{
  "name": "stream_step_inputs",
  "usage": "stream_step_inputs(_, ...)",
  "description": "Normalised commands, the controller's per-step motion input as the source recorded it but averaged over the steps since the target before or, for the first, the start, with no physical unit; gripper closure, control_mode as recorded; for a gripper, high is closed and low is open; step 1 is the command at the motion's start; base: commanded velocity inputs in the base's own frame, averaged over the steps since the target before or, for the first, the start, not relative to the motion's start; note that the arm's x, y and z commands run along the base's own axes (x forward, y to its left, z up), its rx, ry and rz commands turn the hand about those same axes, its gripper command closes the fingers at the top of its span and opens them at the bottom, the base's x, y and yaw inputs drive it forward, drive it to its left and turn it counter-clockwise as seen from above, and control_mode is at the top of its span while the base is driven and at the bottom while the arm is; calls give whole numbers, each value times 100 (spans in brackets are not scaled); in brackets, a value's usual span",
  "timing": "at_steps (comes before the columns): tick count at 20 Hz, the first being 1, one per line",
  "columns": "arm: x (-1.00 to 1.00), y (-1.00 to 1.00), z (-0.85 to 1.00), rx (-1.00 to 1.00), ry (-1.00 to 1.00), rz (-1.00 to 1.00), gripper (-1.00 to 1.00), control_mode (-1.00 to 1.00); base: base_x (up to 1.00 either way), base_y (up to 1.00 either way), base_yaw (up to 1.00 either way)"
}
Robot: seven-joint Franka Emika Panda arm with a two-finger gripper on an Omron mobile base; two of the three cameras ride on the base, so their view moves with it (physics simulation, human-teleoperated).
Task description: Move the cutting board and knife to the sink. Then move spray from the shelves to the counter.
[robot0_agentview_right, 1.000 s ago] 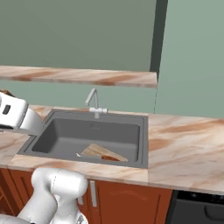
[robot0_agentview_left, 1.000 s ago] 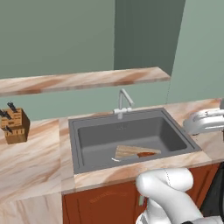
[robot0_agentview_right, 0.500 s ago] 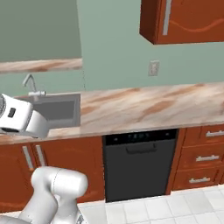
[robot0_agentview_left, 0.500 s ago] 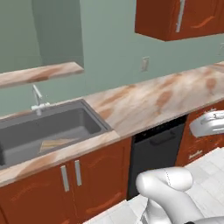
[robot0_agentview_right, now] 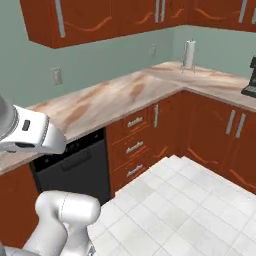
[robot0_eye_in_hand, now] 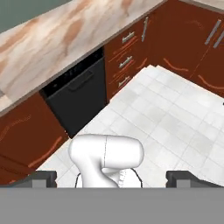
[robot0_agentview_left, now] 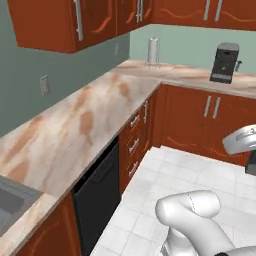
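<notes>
Half the job looked undone: fingers [robot0_eye_in_hand: 43, 178] wide and empty, no spray on the table [robot0_agentview_left: 75, 125] beside the sink [robot0_agentview_left: 12, 202].

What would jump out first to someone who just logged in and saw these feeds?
The long beige marble counter runs along the green wall and turns the corner, under reddish-brown upper cabinets. At the far corner stand a paper towel roll and a black coffee machine. A black dishwasher sits under the counter, a corner of the sink shows at the lower left of the left base view, and the open pincer points at the white tiled floor.
</notes>
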Motion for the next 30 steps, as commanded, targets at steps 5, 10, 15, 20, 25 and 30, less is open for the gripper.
stream_step_inputs(5,0,0,0,0,0,0,-100,100,-5,0,-100)
stream_step_inputs(10,0,0,0,0,0,0,-100,100,-1,0,-100)
stream_step_inputs(15,0,0,0,0,0,0,-100,100,-2,0,-100)
stream_step_inputs(20,0,0,0,0,0,0,-100,100,4,0,-95)
stream_step_inputs(25,0,0,0,0,0,0,-100,100,60,15,-73)
stream_step_inputs(30,0,0,0,0,0,0,-100,100,99,84,-57)
